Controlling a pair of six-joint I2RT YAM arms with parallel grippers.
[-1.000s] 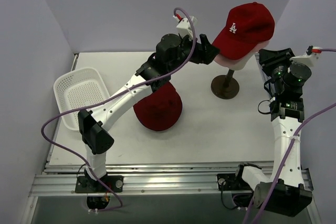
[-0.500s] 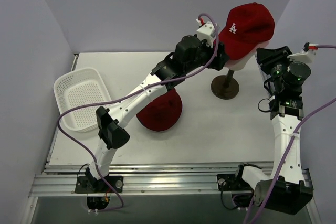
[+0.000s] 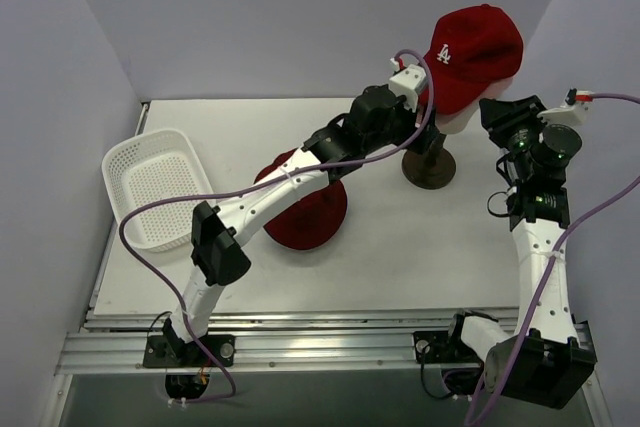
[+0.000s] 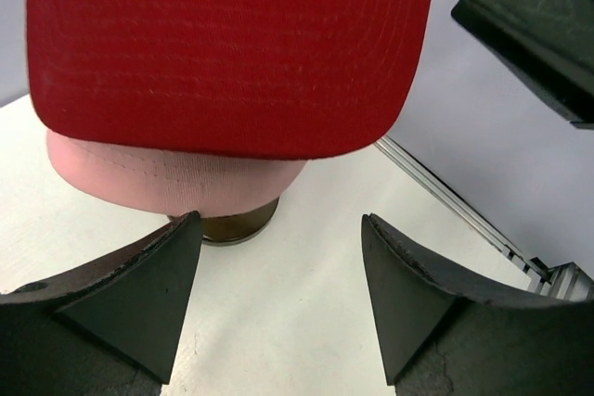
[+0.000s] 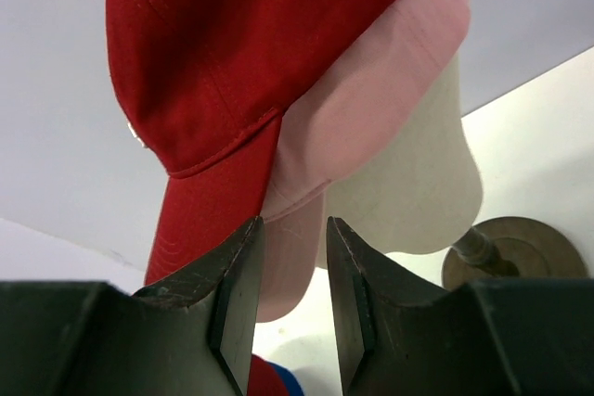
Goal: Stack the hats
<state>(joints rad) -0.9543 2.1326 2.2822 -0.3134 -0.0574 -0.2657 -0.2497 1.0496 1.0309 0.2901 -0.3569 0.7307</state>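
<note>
- Four-sided white table [image 3: 400, 267], walls close at left, back and right; open surface shows between its centre and the near edge.
- Left arm stretched far on a diagonal; left gripper [image 4: 278, 229] spread wide, empty, just under the cap brims.
- Right arm upright by the right wall; right gripper [image 5: 292, 229] narrowly parted, pink brim beyond the fingers; not pinched.
- White mesh basket [image 3: 150, 187] at the left edge.
- Red fabric baseball cap with white LA logo [image 3: 470, 52] sits over pink fabric baseball cap [image 5: 371, 108] on cream mannequin head [image 5: 418, 183].
- Dark red bucket hat [image 3: 310, 212] lies mid-table, partly under the left arm.
</note>
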